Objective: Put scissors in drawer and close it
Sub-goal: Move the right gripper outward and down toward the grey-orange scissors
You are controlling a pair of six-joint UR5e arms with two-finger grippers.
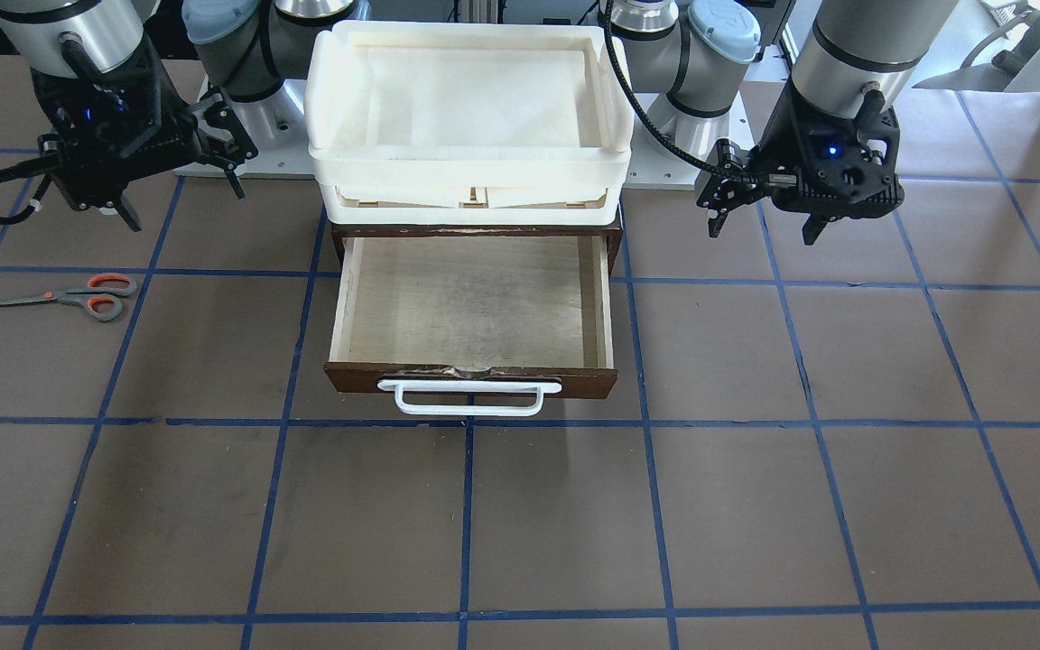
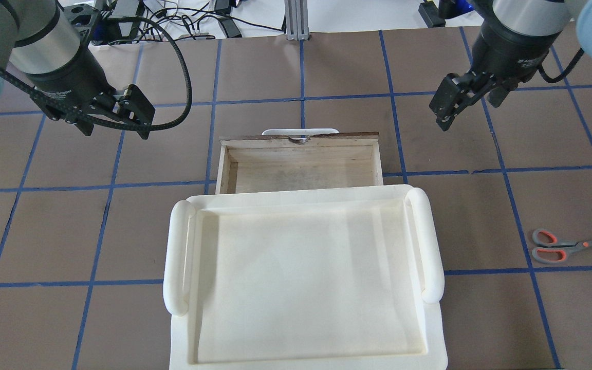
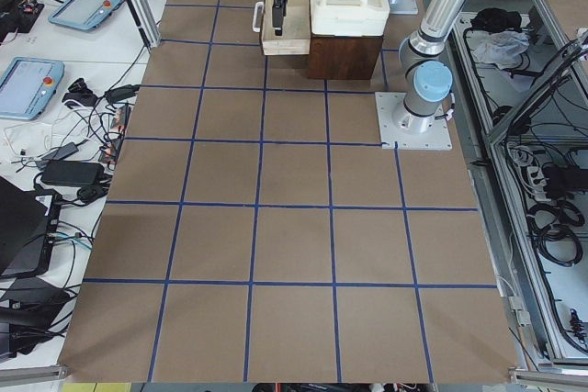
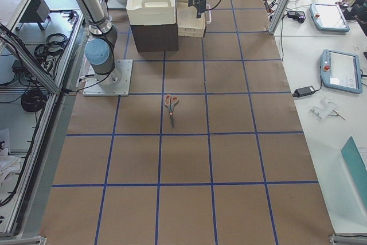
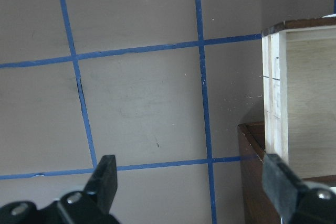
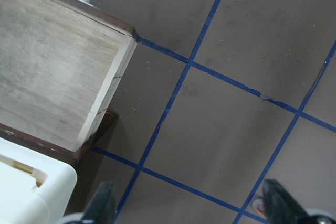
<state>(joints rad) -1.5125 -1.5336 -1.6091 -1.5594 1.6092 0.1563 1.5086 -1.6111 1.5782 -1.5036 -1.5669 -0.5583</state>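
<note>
Orange-lined loops mark the scissors point(image 2: 568, 245), which lie flat on the brown table point(image 2: 327, 77) on the robot's right side, well apart from the drawer point(image 1: 475, 298), blades together and pointing away from it. The drawer stands pulled out with its pale plywood floor bare, under the cream-white tray point(image 2: 301, 277). The right gripper point(image 6: 189, 208) hovers above the table beside the drawer's corner, fingers spread wide and holding nothing. The left gripper point(image 5: 191, 182) hangs at the drawer's other side, likewise spread and empty. The step in hand looks to be the reach for the scissors, and it falls to the right arm as the nearer one. To do it well, the wrist should turn so the fingers straddle the narrow part near the pivot, across the blades' line rather than along it. They should then come straight down until the tips almost meet the table before pinching. A grasp on one loop alone would likely let the pair swing.
</note>
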